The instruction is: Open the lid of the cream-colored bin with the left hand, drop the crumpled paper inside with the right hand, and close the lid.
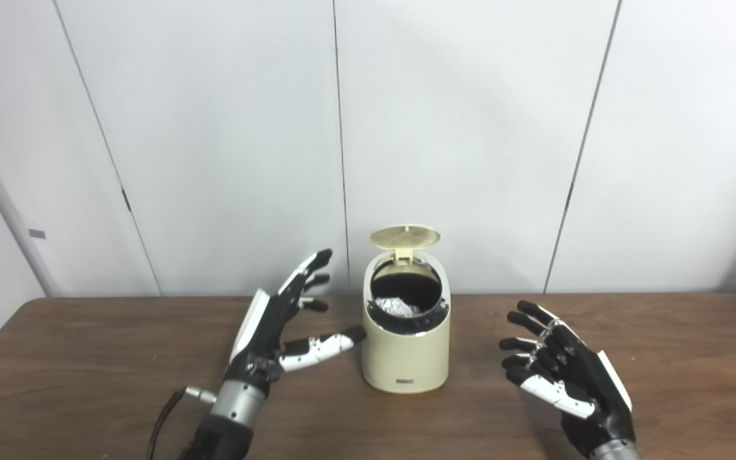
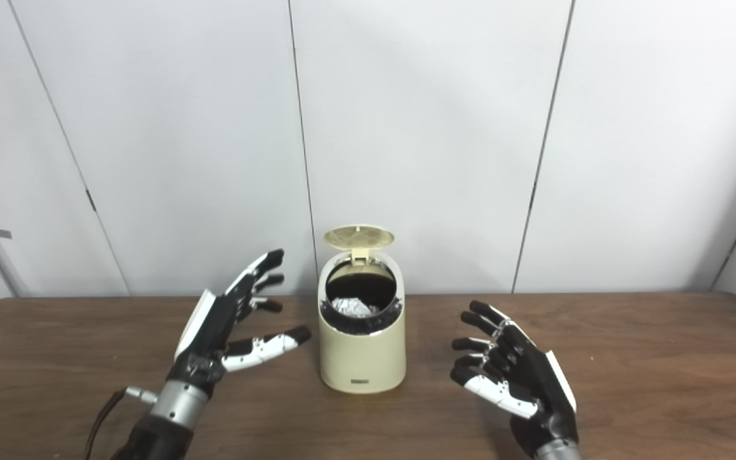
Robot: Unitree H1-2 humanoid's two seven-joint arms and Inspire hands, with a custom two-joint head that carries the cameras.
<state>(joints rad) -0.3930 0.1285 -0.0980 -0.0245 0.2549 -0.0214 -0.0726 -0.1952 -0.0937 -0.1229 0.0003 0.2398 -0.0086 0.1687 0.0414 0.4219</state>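
- The small cream-colored plastic bin point(image 1: 406, 354), oval in section with a sloped top, stands near the middle of the dark brown wooden surface point(image 1: 694, 358), closer to the far edge than to the near one.
- Its round cream lid point(image 1: 404, 237) is tipped up on the hinge at the back of the rim, so the dark opening faces the cameras.
- Inside the opening lies a pale, silvery crumpled paper ball point(image 1: 397, 307), resting low in the black liner; it is in the bin and nothing touches it.
- The left robot hand point(image 1: 282, 326) hovers just beside the bin on its left side, fingers spread and pointing toward the far edge, thumb stretched toward the bin wall but apart from it. It holds nothing.
- The right robot hand point(image 1: 563, 370) hangs over the surface to the right of the bin, nearer the near edge, palm turned inward with fingers loosely curled and apart. It is empty too.
- Judged from this, opening the lid and dropping the paper look done.
- What is left is closing the lid: a hand would have to reach over the rim and press the raised lid down until it sits flat.
- The left robot hand is the nearer one for that.
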